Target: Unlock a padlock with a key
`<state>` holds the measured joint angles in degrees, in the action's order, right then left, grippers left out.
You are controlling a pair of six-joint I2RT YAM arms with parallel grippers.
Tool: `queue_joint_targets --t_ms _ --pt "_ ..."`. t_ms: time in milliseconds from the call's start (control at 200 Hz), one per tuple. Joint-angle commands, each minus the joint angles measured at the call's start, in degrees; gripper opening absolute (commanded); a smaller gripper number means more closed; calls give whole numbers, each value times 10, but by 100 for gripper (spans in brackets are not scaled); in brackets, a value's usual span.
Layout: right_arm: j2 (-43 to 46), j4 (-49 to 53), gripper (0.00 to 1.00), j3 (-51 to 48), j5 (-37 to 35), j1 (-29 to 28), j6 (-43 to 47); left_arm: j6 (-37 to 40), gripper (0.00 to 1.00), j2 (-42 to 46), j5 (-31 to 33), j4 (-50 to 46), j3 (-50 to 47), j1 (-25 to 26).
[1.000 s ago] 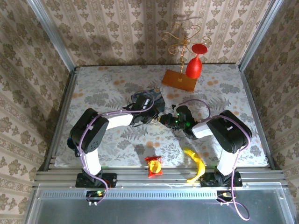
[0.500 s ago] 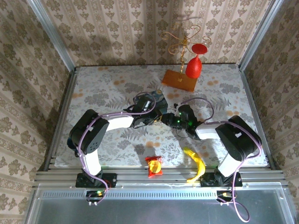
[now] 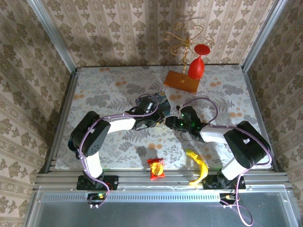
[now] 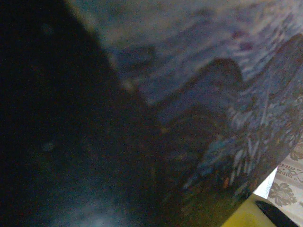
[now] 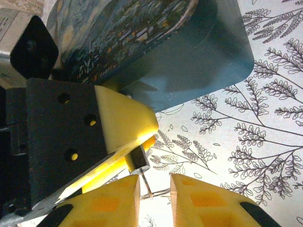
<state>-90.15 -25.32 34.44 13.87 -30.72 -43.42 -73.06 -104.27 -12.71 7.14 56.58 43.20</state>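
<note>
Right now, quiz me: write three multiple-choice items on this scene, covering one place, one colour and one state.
1. The banana lies:
A. by the right arm's base
B. in the far left corner
C. in the far right corner

2. The hanging glass is:
A. green
B. red
C. clear

3. The right gripper has its jaws:
A. shut tight
B. clamped on the banana
C. apart

Answers:
1. A, it rests at the near edge beside that base.
2. B, its bowl and foot are plainly red.
3. C, the right wrist view shows a gap between its yellow fingers.
</note>
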Motion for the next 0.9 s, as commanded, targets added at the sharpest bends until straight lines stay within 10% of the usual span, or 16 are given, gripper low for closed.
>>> queue_joint_targets --t_ms 0,895 --pt "16 17 24 5 -13 -7 25 -2 0 23 -26 10 -1 3" --pt "-45 -55 20 -2 26 -7 -10 -5 0 31 -28 16 -7 1"
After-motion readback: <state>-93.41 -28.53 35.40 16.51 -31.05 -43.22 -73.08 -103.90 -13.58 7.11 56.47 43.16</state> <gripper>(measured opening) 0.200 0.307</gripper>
